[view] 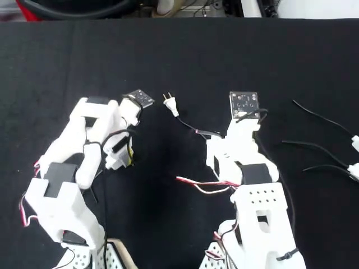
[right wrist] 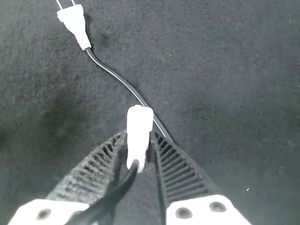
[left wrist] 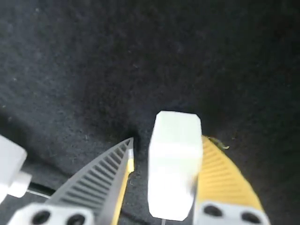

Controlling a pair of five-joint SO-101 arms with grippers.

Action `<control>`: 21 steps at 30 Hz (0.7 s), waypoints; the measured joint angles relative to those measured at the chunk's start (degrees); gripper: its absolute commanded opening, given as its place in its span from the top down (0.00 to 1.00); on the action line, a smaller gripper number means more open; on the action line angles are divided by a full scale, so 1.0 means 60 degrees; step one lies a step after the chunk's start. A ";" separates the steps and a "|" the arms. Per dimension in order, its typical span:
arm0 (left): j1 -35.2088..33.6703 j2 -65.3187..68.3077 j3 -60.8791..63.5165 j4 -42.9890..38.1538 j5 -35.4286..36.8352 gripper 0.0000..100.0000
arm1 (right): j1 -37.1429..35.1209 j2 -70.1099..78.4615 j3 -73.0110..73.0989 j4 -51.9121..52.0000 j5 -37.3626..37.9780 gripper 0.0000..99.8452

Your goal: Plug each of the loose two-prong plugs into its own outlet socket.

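A loose two-prong plug (view: pixel 170 105) lies on the black worktop (view: pixel 179 50) just toward 12 o'clock of its middle. Its prongs are turned to 11 o'clock and its thin black cable (right wrist: pixel 117 78) trails toward 4 o'clock.

The right gripper (right wrist: pixel 139 139) is closed on a white connector (right wrist: pixel 139 124). Both fingers are pressed to its sides, and a black lead (right wrist: pixel 117 192) leaves its rear.

The left gripper (left wrist: pixel 168 140) is set part-open around a white block (left wrist: pixel 173 173). The block is touched by the yellow finger (left wrist: pixel 220 178), while a dark gap is seen beside the grey finger (left wrist: pixel 93 182).

The plug is judged light, rigid and smooth-sided, and its thin prongs are likely to be bent by a skewed push. It is best taken across the flat sides of the moulded body, behind the prongs. The limp cable can be expected to drag and twist it.

More white cord ends (view: pixel 354 143) lie at the 3 o'clock edge.
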 measured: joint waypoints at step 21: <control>0.4484 -0.4879 0.3223 0.0703 0.0967 0.96 | 0.0425 0.0000 0.0000 0.0000 0.0000 0.99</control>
